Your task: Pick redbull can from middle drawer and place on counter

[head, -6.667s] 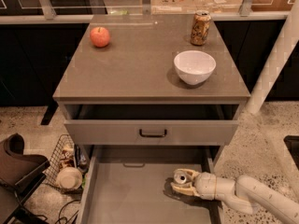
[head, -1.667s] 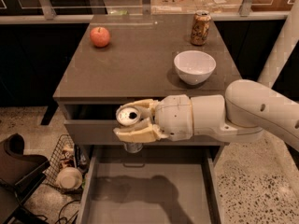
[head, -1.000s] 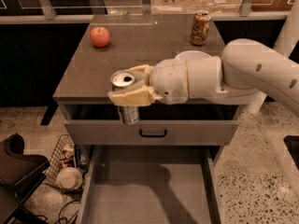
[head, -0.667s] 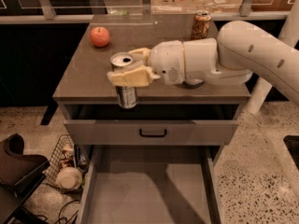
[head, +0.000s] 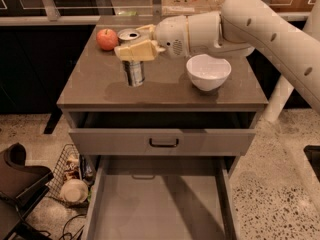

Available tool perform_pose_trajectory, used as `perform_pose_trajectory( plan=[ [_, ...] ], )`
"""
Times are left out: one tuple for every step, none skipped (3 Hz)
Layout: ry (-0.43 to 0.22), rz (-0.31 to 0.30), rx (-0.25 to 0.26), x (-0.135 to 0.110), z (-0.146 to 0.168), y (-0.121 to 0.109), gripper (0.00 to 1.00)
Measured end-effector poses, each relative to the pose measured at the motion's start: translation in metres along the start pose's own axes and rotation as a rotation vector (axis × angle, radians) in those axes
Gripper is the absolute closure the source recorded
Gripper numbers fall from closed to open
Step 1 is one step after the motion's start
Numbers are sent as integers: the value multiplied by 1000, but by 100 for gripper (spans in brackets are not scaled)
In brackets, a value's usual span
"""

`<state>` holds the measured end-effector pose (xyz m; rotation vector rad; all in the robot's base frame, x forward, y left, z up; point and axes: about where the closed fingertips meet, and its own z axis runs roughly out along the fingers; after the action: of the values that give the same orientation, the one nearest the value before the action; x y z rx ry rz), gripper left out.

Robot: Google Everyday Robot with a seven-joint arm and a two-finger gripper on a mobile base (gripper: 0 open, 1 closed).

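Place step: gripper (head: 132,44) clamped on redbull can (head: 133,73), upright over counter (head: 95,86). Base probably not touching yet, shadow hides it. Next: lower to contact, release, retract upward.

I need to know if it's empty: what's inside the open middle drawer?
In the middle drawer only bare grey floor shows; no object lies on it. Its rear strip is covered by the handled drawer above. The gripper holds the redbull can at the counter.

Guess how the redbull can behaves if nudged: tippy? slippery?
Likely tippy: the redbull can is slim and tall, gripped upright near its top by the gripper over the counter. Probably slides easily; that counter looks smooth, glossy. Tipped over, it would likely roll.
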<state>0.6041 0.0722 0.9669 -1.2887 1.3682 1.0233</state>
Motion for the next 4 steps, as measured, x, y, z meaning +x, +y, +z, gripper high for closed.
perform_pose_trajectory(
  plan=[
    [15,-5,9,-5,13,-35,100],
    [15,-7,-6,-3,31,-59,100],
    [8,5,-48,16,67,-85,100],
    [8,7,-69,27,88,-95,100]
  ],
)
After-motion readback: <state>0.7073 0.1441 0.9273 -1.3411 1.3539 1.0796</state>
